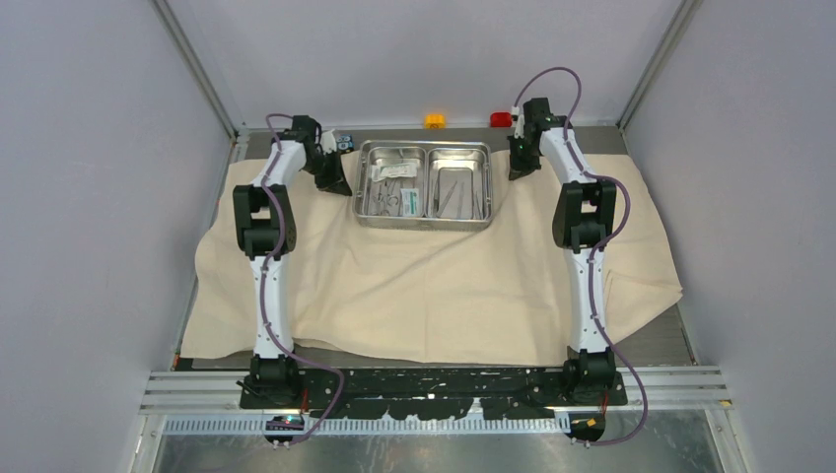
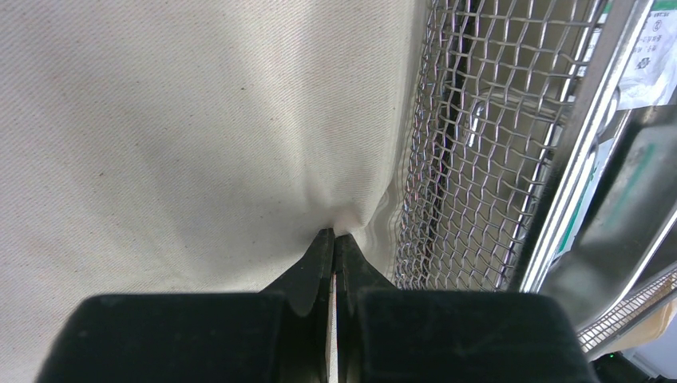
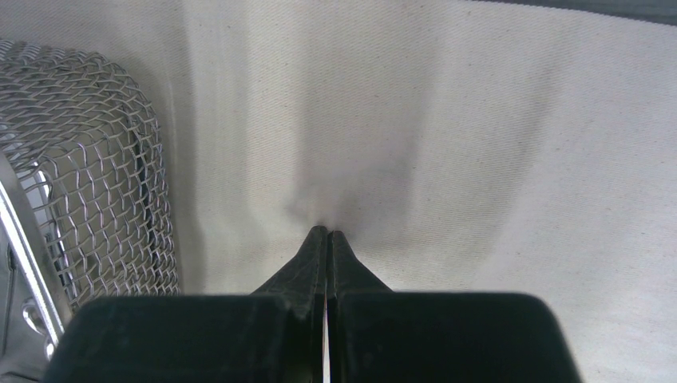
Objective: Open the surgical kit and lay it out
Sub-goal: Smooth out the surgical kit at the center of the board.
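The beige cloth wrap (image 1: 424, 286) lies spread open across the table. On its far middle stands the steel two-compartment tray (image 1: 425, 146). Ring-handled tools (image 1: 386, 197) and a white-and-green packet (image 1: 410, 202) lie in its left half, thin straight tools (image 1: 459, 197) in its right half. My left gripper (image 1: 340, 184) is down just left of the tray, shut, with its tips (image 2: 334, 233) pinching a pucker of cloth (image 2: 176, 128) beside the mesh wall (image 2: 463, 159). My right gripper (image 1: 518, 171) is down just right of the tray, shut on a small pinch of cloth (image 3: 479, 128) at its tips (image 3: 328, 230).
An orange button (image 1: 435, 120) and a red button (image 1: 501, 119) sit at the back edge behind the tray. A small black-and-blue block (image 1: 343, 142) lies by the left wrist. The cloth's front edge (image 1: 424, 357) ends just ahead of the arm bases. Grey walls close in both sides.
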You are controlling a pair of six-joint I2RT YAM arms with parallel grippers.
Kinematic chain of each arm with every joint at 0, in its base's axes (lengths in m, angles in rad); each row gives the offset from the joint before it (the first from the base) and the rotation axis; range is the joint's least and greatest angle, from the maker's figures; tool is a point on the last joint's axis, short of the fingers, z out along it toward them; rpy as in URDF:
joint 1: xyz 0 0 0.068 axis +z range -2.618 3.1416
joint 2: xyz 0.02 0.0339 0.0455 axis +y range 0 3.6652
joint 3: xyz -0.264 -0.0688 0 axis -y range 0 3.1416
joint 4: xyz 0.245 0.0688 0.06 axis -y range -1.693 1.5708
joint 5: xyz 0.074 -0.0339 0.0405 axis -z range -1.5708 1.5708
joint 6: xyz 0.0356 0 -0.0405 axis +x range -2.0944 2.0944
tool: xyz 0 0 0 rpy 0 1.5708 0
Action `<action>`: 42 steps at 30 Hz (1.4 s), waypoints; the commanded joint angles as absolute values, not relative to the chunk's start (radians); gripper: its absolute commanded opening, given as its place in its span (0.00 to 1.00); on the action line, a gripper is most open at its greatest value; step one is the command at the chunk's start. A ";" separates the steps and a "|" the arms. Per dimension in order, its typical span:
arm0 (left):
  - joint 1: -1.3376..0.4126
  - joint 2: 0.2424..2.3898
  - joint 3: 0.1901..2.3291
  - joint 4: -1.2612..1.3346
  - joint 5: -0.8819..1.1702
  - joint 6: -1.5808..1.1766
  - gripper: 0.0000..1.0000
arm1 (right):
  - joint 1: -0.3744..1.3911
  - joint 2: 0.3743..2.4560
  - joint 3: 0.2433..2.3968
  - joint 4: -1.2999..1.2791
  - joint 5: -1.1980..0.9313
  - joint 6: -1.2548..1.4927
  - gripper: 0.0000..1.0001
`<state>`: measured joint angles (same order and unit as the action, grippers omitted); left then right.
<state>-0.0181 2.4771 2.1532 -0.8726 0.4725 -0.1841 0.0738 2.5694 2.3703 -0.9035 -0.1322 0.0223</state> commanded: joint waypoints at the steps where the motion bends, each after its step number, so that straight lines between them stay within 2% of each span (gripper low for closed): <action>1: -0.015 2.464 2.113 -0.782 0.409 -0.171 0.00 | 0.046 2.594 2.440 -0.846 -0.086 -0.023 0.00; 32: -0.014 2.518 2.235 -0.827 0.333 -0.144 0.00 | 0.048 2.628 2.487 -0.851 -0.086 -0.025 0.00; 38: -0.012 2.492 2.201 -0.824 0.354 -0.140 0.00 | 0.048 2.621 2.472 -0.858 -0.089 -0.029 0.01; 40: -0.011 2.471 2.174 -0.817 0.365 -0.138 0.00 | 0.048 2.608 2.456 -0.858 -0.094 -0.031 0.05; 42: -0.009 2.446 2.141 -0.813 0.373 -0.135 0.08 | 0.048 2.589 2.436 -0.858 -0.101 -0.033 0.12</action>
